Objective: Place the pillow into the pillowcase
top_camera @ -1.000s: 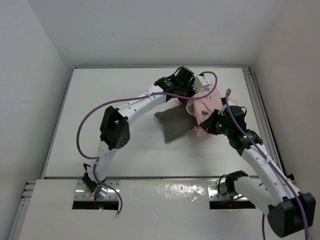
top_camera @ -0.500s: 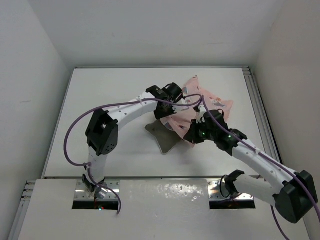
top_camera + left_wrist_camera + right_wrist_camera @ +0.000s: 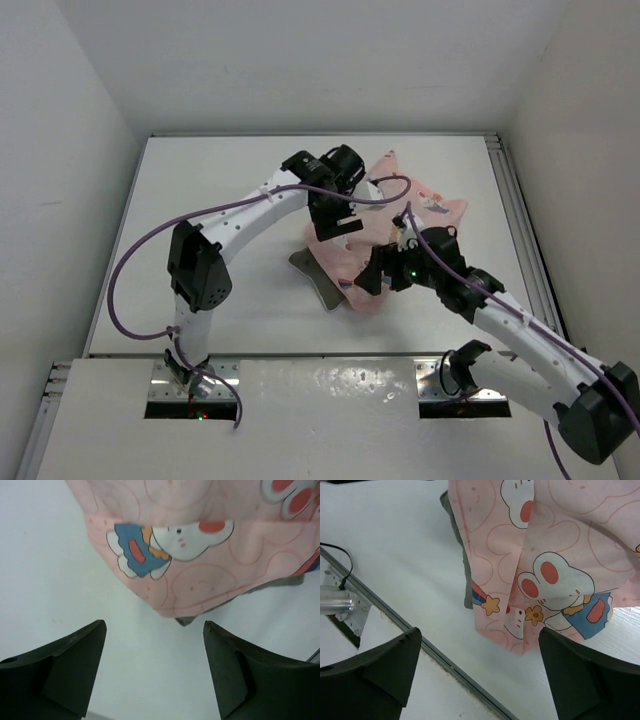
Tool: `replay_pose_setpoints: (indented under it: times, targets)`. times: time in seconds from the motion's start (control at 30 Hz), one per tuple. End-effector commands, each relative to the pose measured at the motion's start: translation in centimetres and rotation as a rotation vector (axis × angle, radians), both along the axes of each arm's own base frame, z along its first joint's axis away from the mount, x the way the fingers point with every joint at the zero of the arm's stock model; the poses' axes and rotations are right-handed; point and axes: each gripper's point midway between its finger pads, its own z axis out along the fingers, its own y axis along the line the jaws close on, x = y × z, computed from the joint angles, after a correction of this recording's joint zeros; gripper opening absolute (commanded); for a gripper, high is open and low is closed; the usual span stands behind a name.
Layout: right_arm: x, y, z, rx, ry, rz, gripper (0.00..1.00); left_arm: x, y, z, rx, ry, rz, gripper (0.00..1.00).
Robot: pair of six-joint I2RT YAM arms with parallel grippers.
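The pink cartoon-printed pillowcase [image 3: 425,210] lies crumpled on the table right of centre, over most of the pillow. Only an olive-brown corner of the pillow [image 3: 316,276] sticks out at its near-left side. My left gripper [image 3: 335,222] hovers over the case's left edge, open with nothing between its fingers. In the left wrist view the pillowcase [image 3: 200,545] lies ahead of the left gripper [image 3: 154,625], with a sliver of pillow [image 3: 186,621] under its hem. My right gripper [image 3: 373,280] is open at the case's near corner. In the right wrist view the pillowcase [image 3: 555,555] and pillow edge [image 3: 465,565] lie beyond the right gripper [image 3: 479,632].
A metal rail [image 3: 420,645] runs along the table's near edge, with a bracket [image 3: 340,602] beside it. White walls enclose the table on the left, far and right sides. A purple cable [image 3: 140,260] loops off the left arm.
Both grippers have opened and let go of the pillowcase, which dropped and spread over the pillow. Both arms shifted nearer and leftward with the bundle.
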Motion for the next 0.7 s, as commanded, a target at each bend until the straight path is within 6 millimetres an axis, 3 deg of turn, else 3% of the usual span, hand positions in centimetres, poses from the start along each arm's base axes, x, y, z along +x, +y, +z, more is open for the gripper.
replay_pose_setpoints:
  times: [0.0, 0.13, 0.17, 0.23, 0.3, 0.4, 0.57, 0.67]
  targets:
    - [0.2, -0.5, 1.7, 0.104, -0.081, -0.044, 0.99, -0.2, -3.6, 4.4, -0.214, -0.034, -0.059, 0.77]
    - [2.6, -2.5, 3.0, 0.222, -0.104, -0.242, 0.94, 2.3, -5.3, 4.6, -0.284, -0.129, 0.004, 0.78]
    - [3.0, -3.0, 2.5, 0.226, -0.085, -0.285, 0.83, 3.4, -6.1, 4.7, -0.322, -0.170, 0.020, 0.79]
    - [4.3, -4.3, 1.2, 0.226, -0.031, -0.412, 0.66, 4.2, -6.2, 3.1, -0.308, -0.186, 0.046, 0.80]
    - [5.3, -5.4, 0.2, 0.234, 0.003, -0.509, 0.58, 5.4, -6.3, 1.3, -0.279, -0.205, 0.085, 0.81]
    - [7.0, -6.4, -1.3, 0.300, 0.046, -0.659, 0.75, 5.5, -5.9, -1.3, -0.221, -0.171, 0.115, 0.82]
    - [8.5, -6.4, -4.9, 0.271, 0.138, -0.742, 0.89, 4.3, -3.2, -4.4, -0.103, -0.135, 0.131, 0.78]
    - [10.2, -4.3, -5.2, 0.301, 0.160, -0.690, 0.89, 3.5, -1.8, -5.9, -0.055, -0.103, 0.123, 0.56]
